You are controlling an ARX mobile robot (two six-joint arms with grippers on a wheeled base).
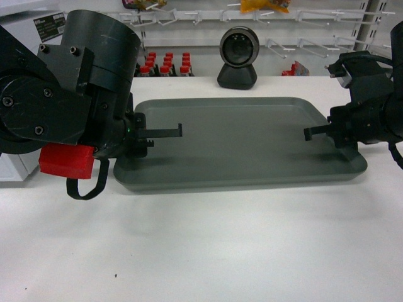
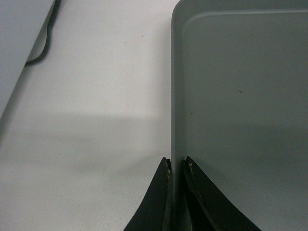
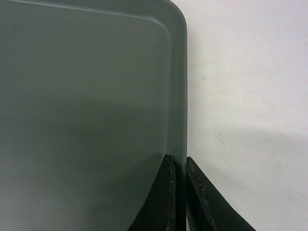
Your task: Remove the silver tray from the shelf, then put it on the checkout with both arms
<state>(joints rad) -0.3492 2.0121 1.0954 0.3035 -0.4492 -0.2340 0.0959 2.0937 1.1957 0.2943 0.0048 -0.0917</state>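
Note:
The silver tray (image 1: 239, 138) lies flat over the white checkout (image 1: 220, 245), in front of the black round scanner (image 1: 238, 53). A thin shadow runs along its near edge, and whether it rests on the counter I cannot tell. My left gripper (image 1: 143, 135) is shut on the tray's left rim; in the left wrist view its jaws (image 2: 176, 163) pinch the rim of the tray (image 2: 240, 96). My right gripper (image 1: 318, 131) is shut on the right rim, the jaws (image 3: 179, 161) closed over the edge of the tray (image 3: 86, 96). The shelf is in view.
A white machine (image 1: 16, 167) stands at the counter's left edge, close to my left arm; its corner and cable (image 2: 43, 45) show in the left wrist view. Red-capped bottles (image 1: 167, 65) and peg hooks (image 1: 296, 44) lie behind the counter. White countertop stretches in front of the tray.

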